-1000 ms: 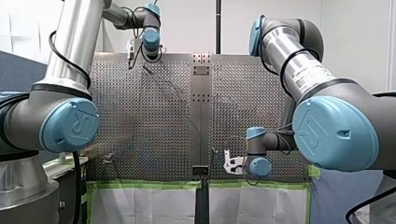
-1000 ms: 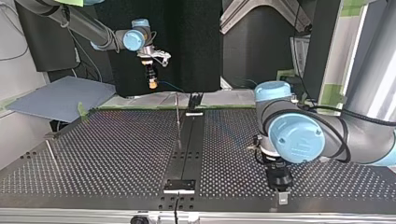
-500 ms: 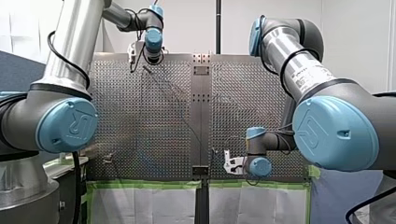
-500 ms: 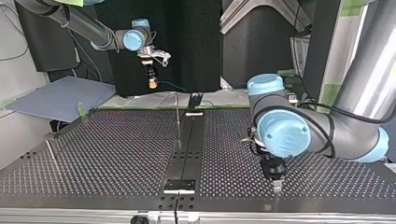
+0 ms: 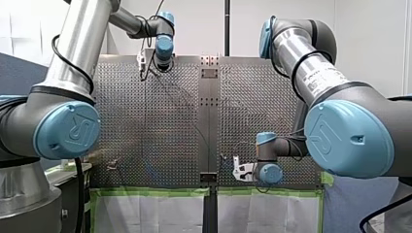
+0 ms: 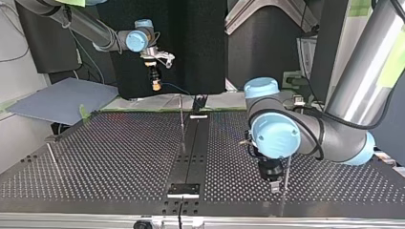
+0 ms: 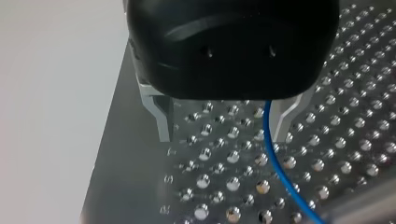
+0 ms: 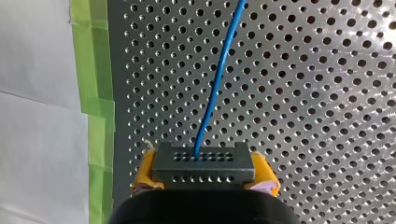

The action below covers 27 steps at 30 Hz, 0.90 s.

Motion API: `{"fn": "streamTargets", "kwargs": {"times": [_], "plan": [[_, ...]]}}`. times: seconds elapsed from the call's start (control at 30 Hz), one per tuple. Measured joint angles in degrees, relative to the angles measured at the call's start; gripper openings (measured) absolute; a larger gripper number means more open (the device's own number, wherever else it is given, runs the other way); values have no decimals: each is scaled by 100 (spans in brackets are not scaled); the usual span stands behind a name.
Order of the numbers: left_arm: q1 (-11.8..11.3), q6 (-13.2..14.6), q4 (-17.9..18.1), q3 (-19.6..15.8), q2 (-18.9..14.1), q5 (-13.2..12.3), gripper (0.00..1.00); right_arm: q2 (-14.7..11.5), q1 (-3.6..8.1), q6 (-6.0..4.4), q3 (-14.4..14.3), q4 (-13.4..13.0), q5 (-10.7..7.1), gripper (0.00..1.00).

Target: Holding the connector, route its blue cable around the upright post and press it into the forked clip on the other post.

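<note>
Taking the top view from its left, my right end effector (image 6: 155, 86) hangs near the far edge of the bench (image 6: 95, 162). The right wrist view shows its yellow pads (image 8: 145, 173) pinching the dark connector (image 8: 203, 163) by its two ends. The blue cable (image 8: 219, 79) leaves the connector's face and runs ahead over the perforated plate. Towards the middle stands the thin upright post (image 6: 182, 125), with the black forked clip (image 6: 199, 101) just beside it and further back. The fork looks empty and I see no cable bent around the post, though the wire is too fine there to trace with certainty. At the view's right, my left end effector (image 6: 273, 185) points down close to the bench near its front edge. In its own wrist view its metal fingers (image 7: 161, 121) are spread, and the cable passes between them, close to one finger but not clamped. By my judgement the hold on the connector is secured and the cable lies drawn out long across the bench. Routing it round the post and pressing it into the clip are both left to do.
</note>
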<state>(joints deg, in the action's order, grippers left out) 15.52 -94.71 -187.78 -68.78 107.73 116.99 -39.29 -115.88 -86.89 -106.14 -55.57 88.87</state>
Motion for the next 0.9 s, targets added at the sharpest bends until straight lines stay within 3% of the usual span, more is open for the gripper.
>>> {"fn": "streamTargets", "kwargs": {"times": [0.37, 0.6, 0.9], "plan": [[-150, -430, -22, 182, 5, 108, 99, -3, 0, 21, 0, -27, 0, 0], [-171, -784, -280, 458, 5, 101, 99, -1, -1, 21, 1, -53, 0, 0], [-122, -1008, -518, 497, 110, 90, 99, 0, 3, 21, 1, -54, 0, 0]]}}
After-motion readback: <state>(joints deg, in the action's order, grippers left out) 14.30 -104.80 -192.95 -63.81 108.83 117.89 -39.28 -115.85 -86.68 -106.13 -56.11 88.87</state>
